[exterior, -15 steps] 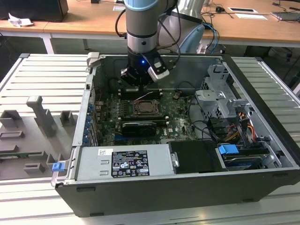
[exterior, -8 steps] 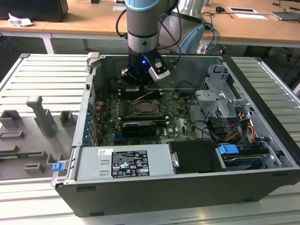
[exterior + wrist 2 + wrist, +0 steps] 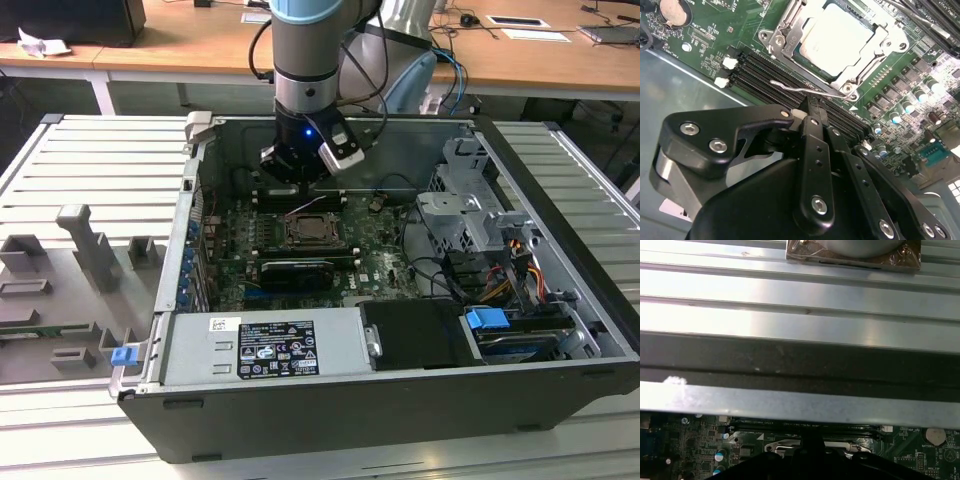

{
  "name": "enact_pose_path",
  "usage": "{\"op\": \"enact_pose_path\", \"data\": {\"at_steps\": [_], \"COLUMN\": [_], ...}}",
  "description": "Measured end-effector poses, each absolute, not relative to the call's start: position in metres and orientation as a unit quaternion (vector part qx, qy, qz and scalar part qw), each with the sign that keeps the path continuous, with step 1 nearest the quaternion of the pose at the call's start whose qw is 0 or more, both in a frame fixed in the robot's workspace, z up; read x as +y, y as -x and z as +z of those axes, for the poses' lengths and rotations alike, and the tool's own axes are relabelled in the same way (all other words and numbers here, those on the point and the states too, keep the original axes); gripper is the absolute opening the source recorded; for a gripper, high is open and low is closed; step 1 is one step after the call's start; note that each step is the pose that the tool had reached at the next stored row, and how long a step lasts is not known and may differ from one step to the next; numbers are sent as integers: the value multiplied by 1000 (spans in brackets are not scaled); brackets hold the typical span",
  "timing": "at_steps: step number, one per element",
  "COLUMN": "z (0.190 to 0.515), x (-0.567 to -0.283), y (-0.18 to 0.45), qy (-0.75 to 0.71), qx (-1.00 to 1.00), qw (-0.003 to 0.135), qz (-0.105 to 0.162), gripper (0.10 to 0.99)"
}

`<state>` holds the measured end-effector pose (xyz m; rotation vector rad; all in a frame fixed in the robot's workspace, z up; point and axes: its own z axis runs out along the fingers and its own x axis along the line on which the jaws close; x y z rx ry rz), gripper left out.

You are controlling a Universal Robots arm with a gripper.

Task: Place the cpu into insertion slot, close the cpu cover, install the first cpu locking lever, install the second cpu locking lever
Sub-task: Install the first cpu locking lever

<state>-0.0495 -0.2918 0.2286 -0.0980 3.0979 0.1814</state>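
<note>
Green motherboard point(image 3: 742, 25), cpu point(image 3: 840, 37) just beyond pincer point(image 3: 810, 107).

I see the computer case point(image 3: 350, 430) lying open. The power supply point(image 3: 265, 348) sits inside, against its near wall. Grey fixtures point(image 3: 85, 250) stand outside, on the exterior view's left. A desk point(image 3: 180, 45) stands behind.

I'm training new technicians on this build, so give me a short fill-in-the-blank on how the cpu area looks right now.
1. The cpu lies beneath the closed metal cpu ____, with its pale top showing through the central opening.
2. The gripper is nearest a thin wire locking ____ beside the cpu.
3. The long black memory slots run alongside the cpu on a ____ circuit board.

Missing words: cover; lever; green.
</note>
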Motion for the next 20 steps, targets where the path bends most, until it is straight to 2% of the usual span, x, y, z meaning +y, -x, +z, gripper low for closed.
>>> {"op": "enact_pose_path", "data": {"at_steps": [20], "z": [216], "x": [-292], "y": [27], "qy": [32], "qx": [998], "qw": [18], "qz": [58], "gripper": [106]}}
